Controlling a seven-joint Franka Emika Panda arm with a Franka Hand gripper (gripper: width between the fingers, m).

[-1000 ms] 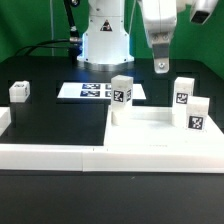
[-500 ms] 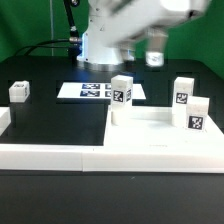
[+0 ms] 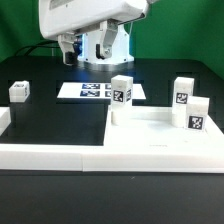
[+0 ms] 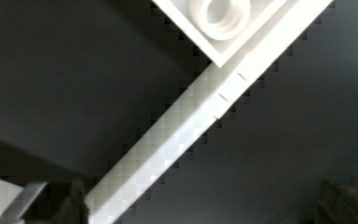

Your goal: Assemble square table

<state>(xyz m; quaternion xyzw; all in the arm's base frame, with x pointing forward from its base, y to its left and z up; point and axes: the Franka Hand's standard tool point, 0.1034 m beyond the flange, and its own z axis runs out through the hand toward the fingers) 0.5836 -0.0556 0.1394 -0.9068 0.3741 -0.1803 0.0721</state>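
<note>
Across the lower half of the exterior frame we see the largest thing, a white plastic square tray-like tabletop (image 3: 160,132), lying flat at lower right against the long low white border wall (image 3: 60,155) that runs along the bottom edge. Three small white tagged legs stand upright on or at it: one leg (image 3: 121,92) at its far left corner near frame centre, and two legs (image 3: 184,93) (image 3: 196,114) close together at the right. We cannot tell whether any of them is screwed into its corner hole or merely stands there. A fourth leg (image 3: 19,91) lies well apart on the black table (image 3: 50,115), at the left edge of the frame. Behind, at centre, lies the marker board (image 3: 95,91).

At upper left our arm's gripper (image 3: 68,48) hangs high, its dark fingers spread open and holding nothing. The wrist view shows only black table, a slanting white wall and part of a white piece with rounded hollows.

We judge the step in hand to be reaching for the stray fourth leg. The next move calls for descending over it with the jaws on either side, closing, then carrying it to a free corner.
</note>
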